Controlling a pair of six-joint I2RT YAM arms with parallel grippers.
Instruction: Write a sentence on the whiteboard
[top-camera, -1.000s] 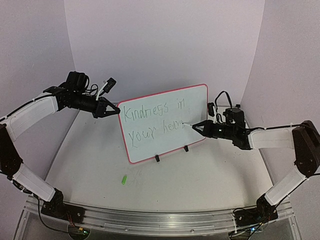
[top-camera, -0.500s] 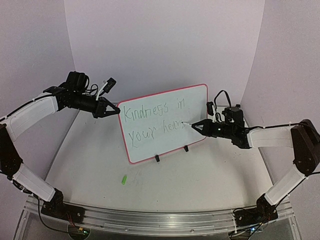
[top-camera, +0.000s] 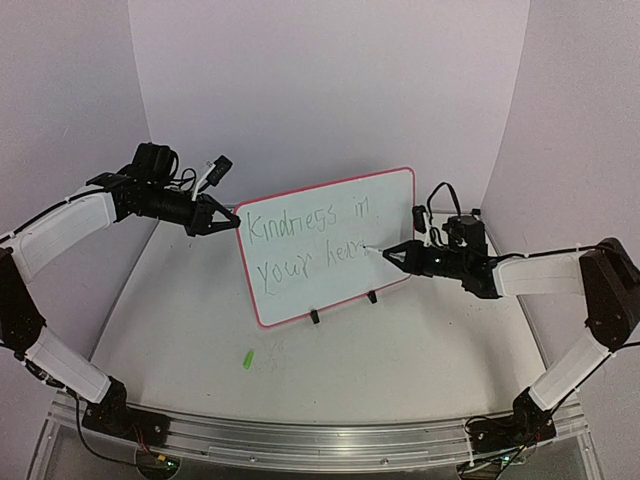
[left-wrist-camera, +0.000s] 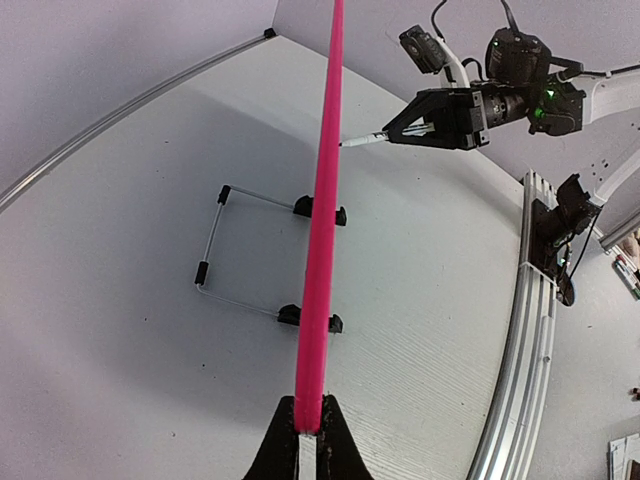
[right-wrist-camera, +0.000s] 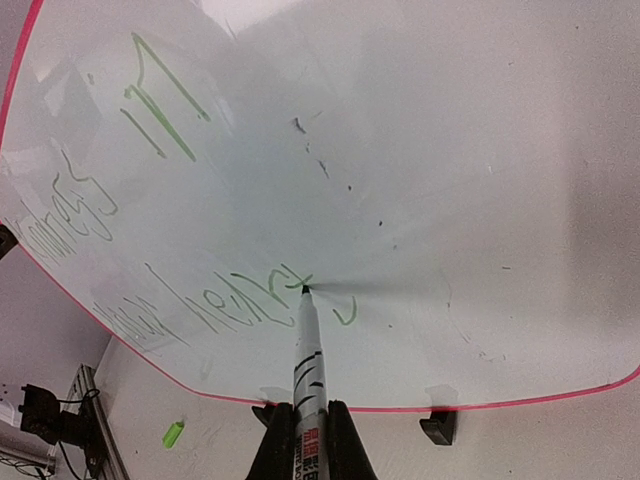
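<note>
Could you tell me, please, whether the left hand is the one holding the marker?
No, the left hand is clamped on the pink rim of the whiteboard, while the marker sits in the right hand.

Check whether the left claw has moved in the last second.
No. The left claw still pinches the whiteboard by its left edge, at the same spot against the back wall.

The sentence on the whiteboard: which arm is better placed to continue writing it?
Right. The right pincer holds the marker, tip touching the whiteboard at the end of the sentence. The left pincer only clamps the board's rim.
</note>
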